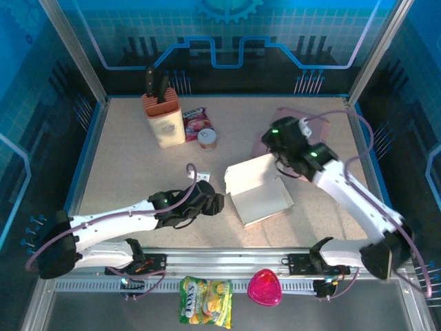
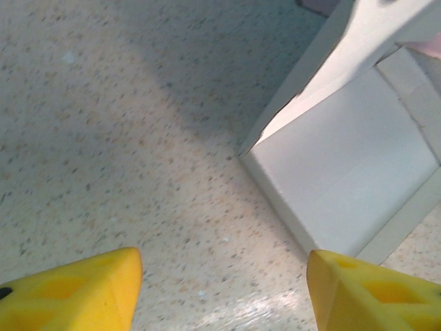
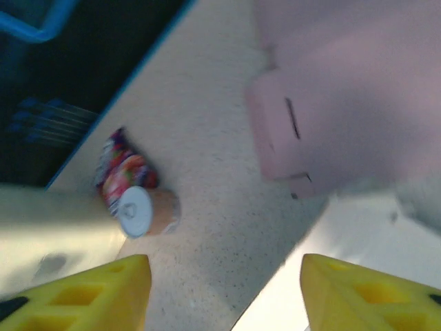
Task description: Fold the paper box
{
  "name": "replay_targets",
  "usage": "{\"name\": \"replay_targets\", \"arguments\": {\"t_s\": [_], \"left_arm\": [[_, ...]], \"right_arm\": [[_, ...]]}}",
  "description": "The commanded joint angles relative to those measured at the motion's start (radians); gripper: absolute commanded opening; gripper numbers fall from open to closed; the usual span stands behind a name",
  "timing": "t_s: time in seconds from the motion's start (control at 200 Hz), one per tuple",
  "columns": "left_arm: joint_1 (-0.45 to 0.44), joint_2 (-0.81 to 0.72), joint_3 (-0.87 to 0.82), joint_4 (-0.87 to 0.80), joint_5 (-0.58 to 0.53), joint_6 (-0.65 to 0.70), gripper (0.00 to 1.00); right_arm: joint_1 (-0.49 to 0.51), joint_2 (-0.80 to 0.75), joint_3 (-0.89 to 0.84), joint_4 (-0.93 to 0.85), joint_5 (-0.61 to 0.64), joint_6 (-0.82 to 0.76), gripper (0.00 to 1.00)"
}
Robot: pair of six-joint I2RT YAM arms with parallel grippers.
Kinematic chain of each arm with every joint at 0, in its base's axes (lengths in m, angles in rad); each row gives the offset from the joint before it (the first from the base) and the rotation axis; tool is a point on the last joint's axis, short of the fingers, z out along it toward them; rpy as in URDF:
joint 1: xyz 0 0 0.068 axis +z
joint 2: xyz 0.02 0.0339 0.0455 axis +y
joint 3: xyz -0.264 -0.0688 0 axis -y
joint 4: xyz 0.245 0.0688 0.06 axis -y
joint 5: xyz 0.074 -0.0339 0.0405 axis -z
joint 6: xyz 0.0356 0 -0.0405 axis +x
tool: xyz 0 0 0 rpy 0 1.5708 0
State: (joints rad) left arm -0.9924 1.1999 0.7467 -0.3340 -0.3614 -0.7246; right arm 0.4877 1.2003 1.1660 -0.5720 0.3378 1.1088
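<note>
Right gripper point(image 1: 279, 157) jaws apart, empty, high up near the pink flat blank behind the paper box point(image 1: 258, 196). Left gripper point(image 1: 217, 203) also spread, empty, low beside the box's left wall, probably to brace it. Table point(image 1: 124, 172): box near centre, tray open, lid tilted up. Pink flat blank point(image 3: 331, 103) behind it; can point(image 1: 207, 139) well apart.

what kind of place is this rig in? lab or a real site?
Likely a lab test cell, not a home: a metal frame with blue printed backdrop panels, two arms bolted to a rail, and props like a knife block and can on the table.
</note>
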Motion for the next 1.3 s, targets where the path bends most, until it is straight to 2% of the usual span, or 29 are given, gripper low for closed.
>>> {"name": "replay_targets", "arguments": {"t_s": [0.0,0.14,0.275,0.735,1.035,1.181,1.296], "left_arm": [[0.004,0.057,0.092,-0.037,-0.003,0.089,0.65],[0.030,0.157,0.195,-0.084,-0.031,0.127,0.64],[0.052,0.227,0.256,-0.092,-0.060,0.157,0.58],[0.083,0.360,0.358,-0.076,-0.047,0.269,0.32],[0.095,0.368,0.358,-0.091,-0.046,0.307,0.00],[0.116,0.335,0.340,-0.110,-0.052,0.369,0.00],[0.160,0.259,0.305,-0.130,-0.015,0.457,0.00]], "right_arm": [[-0.158,-0.108,-0.095,0.244,-0.362,-0.606,0.58],[-0.368,-0.100,-0.116,0.105,-0.584,-0.792,0.53],[-0.454,-0.030,-0.113,0.020,-0.631,-0.828,0.51],[-0.465,0.015,-0.147,0.077,-0.675,-0.824,0.49],[-0.465,0.013,-0.149,0.073,-0.701,-0.831,0.48],[-0.461,-0.004,-0.165,0.076,-0.720,-0.845,0.49],[-0.438,-0.026,-0.190,0.093,-0.727,-0.862,0.52]]}}
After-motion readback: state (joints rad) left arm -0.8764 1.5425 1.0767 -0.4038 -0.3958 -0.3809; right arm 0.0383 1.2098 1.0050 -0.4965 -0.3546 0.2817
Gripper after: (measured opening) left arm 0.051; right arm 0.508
